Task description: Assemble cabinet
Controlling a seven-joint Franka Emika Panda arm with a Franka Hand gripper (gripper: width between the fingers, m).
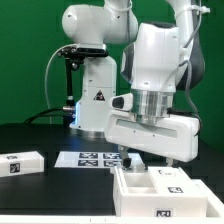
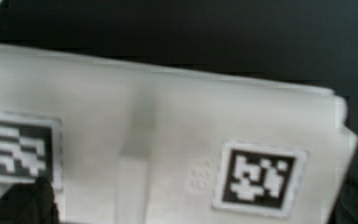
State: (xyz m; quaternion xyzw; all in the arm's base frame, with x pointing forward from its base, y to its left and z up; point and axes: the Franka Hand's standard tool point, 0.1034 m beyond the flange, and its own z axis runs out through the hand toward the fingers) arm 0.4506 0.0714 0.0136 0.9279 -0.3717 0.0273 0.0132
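Lying well off to the exterior view's left of the cabinet point(image 1: 130, 198), a loose white panel point(image 1: 20, 163) probably awaits a later step. The marker board point(image 1: 88, 158) sits between them. The gripper point(image 1: 133, 160) hangs low just behind the cabinet's far side, likely to grip a wall. Its jaws stand fully open. The robot pedestal point(image 1: 95, 100) behind the cabinet obstructs nothing.

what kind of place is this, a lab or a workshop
Most likely a robotics lab bench: a white robot arm over a black table, a green backdrop behind, and a marker board of printed tags near the tagged white cabinet.
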